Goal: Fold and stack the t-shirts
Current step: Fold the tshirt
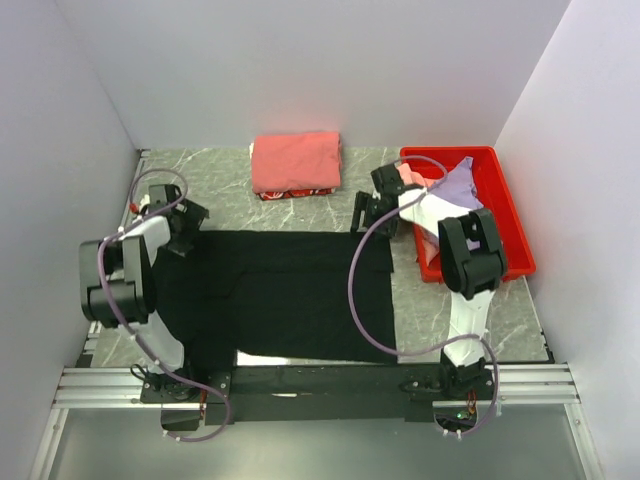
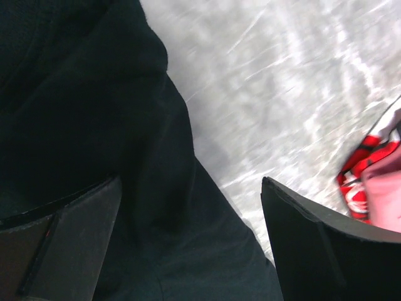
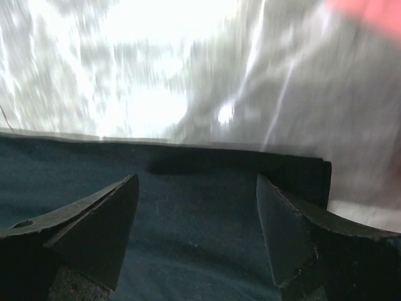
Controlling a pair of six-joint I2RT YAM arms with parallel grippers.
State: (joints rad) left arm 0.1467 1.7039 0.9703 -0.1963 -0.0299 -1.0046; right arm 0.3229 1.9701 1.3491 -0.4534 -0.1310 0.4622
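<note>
Your black t-shirt (image 1: 290, 290) lies spread flat across the middle of the table (image 1: 220, 170), which I judge to be the lay-out for a fold. A coral-red shirt (image 1: 295, 160) sits folded at the far edge, apart from the black one; that reads as the start of the stack. The lavender shirt (image 1: 458, 185) and a pink one (image 1: 412, 178) lie heaped in the red bin (image 1: 510, 215) on the right, not yet handled. Your left gripper (image 1: 185, 228) stands at the black shirt's far left end and your right gripper (image 1: 372, 212) at its far right corner. Each wrist view shows the fingers (image 3: 94, 226) apart, with black cloth below the gap and nothing clamped. Whether the tips touch the cloth I cannot tell. Both arms reach forward from their bases, elbows raised, wrists pitched down at the far edge. I judge you are preparing a pinch at both ends of that edge, to carry it toward the near side.
</note>
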